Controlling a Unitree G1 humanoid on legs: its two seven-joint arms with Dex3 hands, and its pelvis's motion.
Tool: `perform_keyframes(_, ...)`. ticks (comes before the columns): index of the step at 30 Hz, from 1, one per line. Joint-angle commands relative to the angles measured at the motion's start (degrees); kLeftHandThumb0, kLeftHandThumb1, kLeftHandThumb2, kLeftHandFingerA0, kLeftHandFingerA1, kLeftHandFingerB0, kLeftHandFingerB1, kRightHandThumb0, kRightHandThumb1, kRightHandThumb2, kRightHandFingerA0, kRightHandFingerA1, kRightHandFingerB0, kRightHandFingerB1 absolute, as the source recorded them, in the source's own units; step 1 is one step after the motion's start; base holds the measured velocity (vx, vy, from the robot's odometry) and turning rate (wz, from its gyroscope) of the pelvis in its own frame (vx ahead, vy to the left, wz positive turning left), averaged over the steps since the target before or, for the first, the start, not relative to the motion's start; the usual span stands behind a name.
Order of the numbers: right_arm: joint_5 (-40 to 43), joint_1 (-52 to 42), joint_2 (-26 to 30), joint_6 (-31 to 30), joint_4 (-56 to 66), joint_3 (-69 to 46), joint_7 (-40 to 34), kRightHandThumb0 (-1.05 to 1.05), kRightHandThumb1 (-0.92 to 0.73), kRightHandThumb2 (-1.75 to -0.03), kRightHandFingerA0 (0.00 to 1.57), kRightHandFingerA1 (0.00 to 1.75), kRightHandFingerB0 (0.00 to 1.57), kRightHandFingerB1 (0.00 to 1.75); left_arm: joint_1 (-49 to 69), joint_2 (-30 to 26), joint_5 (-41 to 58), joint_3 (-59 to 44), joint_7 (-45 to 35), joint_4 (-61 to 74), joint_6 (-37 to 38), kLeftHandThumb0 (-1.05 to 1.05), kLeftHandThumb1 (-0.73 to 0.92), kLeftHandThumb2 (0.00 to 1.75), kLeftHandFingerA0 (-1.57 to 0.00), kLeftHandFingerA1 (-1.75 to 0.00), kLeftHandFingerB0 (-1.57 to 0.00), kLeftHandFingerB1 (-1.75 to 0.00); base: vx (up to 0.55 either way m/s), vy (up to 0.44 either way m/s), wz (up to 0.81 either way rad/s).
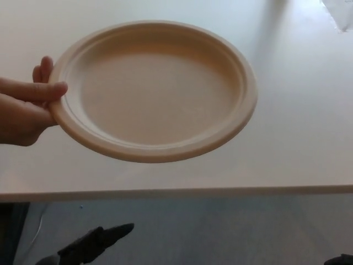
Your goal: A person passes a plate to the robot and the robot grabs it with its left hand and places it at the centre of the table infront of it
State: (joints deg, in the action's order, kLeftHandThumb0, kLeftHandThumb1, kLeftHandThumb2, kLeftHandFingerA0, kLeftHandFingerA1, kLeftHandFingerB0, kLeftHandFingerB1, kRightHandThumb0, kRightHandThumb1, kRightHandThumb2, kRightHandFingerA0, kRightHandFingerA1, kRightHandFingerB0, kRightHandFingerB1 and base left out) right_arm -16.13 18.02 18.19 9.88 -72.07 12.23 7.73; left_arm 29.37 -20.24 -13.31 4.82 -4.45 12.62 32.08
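Above the pale worktop [298,138], a person's hand [22,113] offers the plate [154,91] by its left rim, leaving the near edge free; the left robot hand [94,245] below holds nothing, finger spread unclear.

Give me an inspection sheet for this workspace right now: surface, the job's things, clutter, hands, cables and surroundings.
Surface: pale white table, bare where visible; front edge runs across the lower picture.
Job's things: round beige paper plate, empty, held above the table by a person's hand pinching its left rim.
Clutter: a pale object cut off at the top right corner, cannot identify.
Hands: robot's black left hand low at the bottom left, below the table edge, apart from the plate, fingers apart. A dark part at the bottom right corner, too little to identify.
Cables: thin pale line on the floor at lower left, possibly a cable.
Surroundings: grey floor below the table.
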Motion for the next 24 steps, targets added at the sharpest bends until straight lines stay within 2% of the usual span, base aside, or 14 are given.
perform_keyframes(1, -0.99, -1.66, 1.3, 0.58, -1.41, 0.2, -0.17, -0.86, -0.65, -1.06, 0.33, 0.63, 0.09, 0.5, 8.27, 4.12, -0.52, -5.46, 3.78, 26.38, 29.76, -0.55, 0.45, 0.84, -0.39, -0.52, -0.23, -0.44, 0.0, 0.0, 0.0)
perform_keyframes(6, -1.03, -1.77, 1.36, 0.95, -1.14, 0.22, -0.14, -0.87, -0.65, -1.06, 0.39, 0.68, 0.11, 0.52, 3.3, 6.7, 0.21, -7.83, 4.65, 28.32, 30.35, -0.36, 0.57, 0.57, -0.54, -0.37, -0.51, -0.36, 0.0, 0.0, 0.0)
perform_keyframes(7, -1.36, -1.76, 1.37, 0.9, -1.17, 0.49, -0.39, -0.89, -0.85, -0.67, 0.4, 0.63, 0.15, 0.44, 6.67, 5.69, 6.77, -0.74, 4.2, 30.38, 26.0, -0.4, 0.54, 0.57, -0.84, -0.45, -0.53, -0.37, 0.0, 0.0, 0.0)
perform_keyframes(9, -1.16, -1.61, 1.29, 0.4, -1.28, 0.31, 0.02, -0.87, -0.85, -0.65, 0.34, 0.59, 0.15, 0.41, 11.09, 2.5, 12.39, 1.69, 2.71, 33.32, 23.53, -0.51, 0.62, 0.6, -0.96, -0.5, -0.36, -0.32, 0.0, 0.0, 0.0)
perform_keyframes(11, -1.32, -1.6, 1.24, 0.57, -1.44, 0.4, -0.2, -0.89, -0.86, -0.66, 0.38, 0.61, 0.15, 0.43, 12.74, 0.98, 14.11, 1.49, 1.79, 35.82, 22.49, -0.5, 0.63, 0.61, -0.95, -0.49, -0.37, -0.33, 0.0, 0.0, 0.0)
perform_keyframes(12, -1.68, -1.62, 1.28, 0.63, -1.42, 0.71, -0.44, -0.88, -0.65, -1.07, 0.37, 0.65, 0.1, 0.5, 8.1, 5.4, 11.31, -0.19, 4.0, 35.12, 26.11, -0.57, 0.56, 0.85, -0.69, -0.58, -0.33, -0.47, 0.0, 0.0, 0.0)
perform_keyframes(13, -1.79, -1.61, 1.29, 0.59, -1.4, 0.81, -0.46, -0.88, -0.65, -1.07, 0.37, 0.65, 0.1, 0.5, 6.18, 7.39, 10.13, -0.92, 4.88, 34.66, 27.78, -0.57, 0.56, 0.85, -0.69, -0.58, -0.33, -0.47, 0.0, 0.0, 0.0)
perform_keyframes(14, -1.62, -1.64, 1.27, 0.62, -1.45, 0.66, -0.41, -0.9, -0.85, -0.65, 0.4, 0.63, 0.16, 0.42, 6.84, 7.8, 10.55, -0.15, 4.95, 35.59, 27.23, -0.58, 0.58, 0.88, -0.7, -0.59, -0.36, -0.48, 0.0, 0.0, 0.0)
perform_keyframes(17, -1.92, -1.66, 1.25, 0.68, -1.5, 0.95, -0.63, -0.89, -0.86, -0.66, 0.46, 0.66, 0.16, 0.43, 10.05, 3.97, 15.44, 1.7, 3.07, 38.52, 24.93, -0.6, 0.65, 0.61, -0.84, -0.54, -0.42, -0.34, 0.0, 0.0, 0.0)
perform_keyframes(18, -1.86, -1.66, 1.21, 0.68, -1.51, 0.88, -0.59, -0.88, -0.85, -0.66, 0.47, 0.67, 0.15, 0.43, 8.88, 4.73, 15.19, 0.44, 3.28, 37.66, 26.03, -0.62, 0.66, 0.61, -0.87, -0.62, -0.46, -0.35, 0.0, 0.0, 0.0)
perform_keyframes(19, -1.7, -1.63, 1.14, 0.54, -1.61, 0.7, -0.42, -0.86, -0.84, -0.65, 0.43, 0.64, 0.15, 0.43, 6.92, 5.37, 14.43, -1.89, 3.3, 37.53, 25.54, -0.8, 0.81, 0.65, -0.83, -1.06, -0.58, -0.37, 0.0, 0.0, 0.0)
perform_keyframes(20, -1.52, -1.58, 1.07, 0.38, -1.73, 0.53, -0.22, -0.86, -0.84, -0.65, 0.43, 0.64, 0.15, 0.43, 5.07, 5.77, 13.6, -4.14, 3.23, 37.8, 24.34, -0.8, 0.81, 0.65, -0.83, -1.06, -0.58, -0.37, 0.0, 0.0, 0.0)
perform_keyframes(21, -1.64, -1.45, 1.32, 0.38, -1.77, 0.56, -0.21, -0.85, -0.66, -1.03, 0.37, 0.64, 0.13, 0.51, 5.24, 5.65, 13.84, -4.78, 3.06, 39.33, 22.35, -0.86, 0.59, 0.67, -0.78, -1.1, -0.63, -0.42, 0.0, 0.0, 0.0)
perform_keyframes(24, -1.96, -1.05, 1.62, -0.06, -1.93, 0.59, -0.25, -0.9, -0.86, -0.66, 0.55, 0.8, 0.15, 0.44, 1.81, 8.59, 12.63, -5.8, 4.05, 41.64, 19.91, -0.54, 0.66, 0.61, -0.89, -1.23, -0.69, -0.45, 0.0, 0.0, 0.0)
